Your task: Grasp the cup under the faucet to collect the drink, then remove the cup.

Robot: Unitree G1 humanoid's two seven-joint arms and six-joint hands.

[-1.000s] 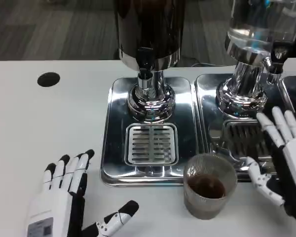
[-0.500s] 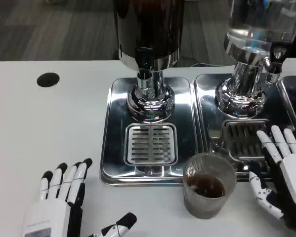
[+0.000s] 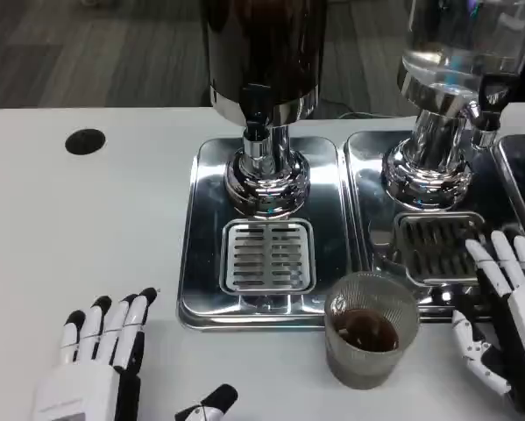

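A white counter (image 3: 87, 219) carries two chrome drip trays side by side. On the left tray (image 3: 266, 232) stands a dark drink dispenser (image 3: 264, 61), its faucet (image 3: 255, 110) above a slotted grate (image 3: 269, 256). The ribbed glass cup (image 3: 370, 329), holding dark drink, sits on the counter just in front of that tray. The left robot hand (image 3: 91, 368) rests empty, fingers spread. The right robot hand (image 3: 503, 320) is near the cup, apart from it, fingers wide.
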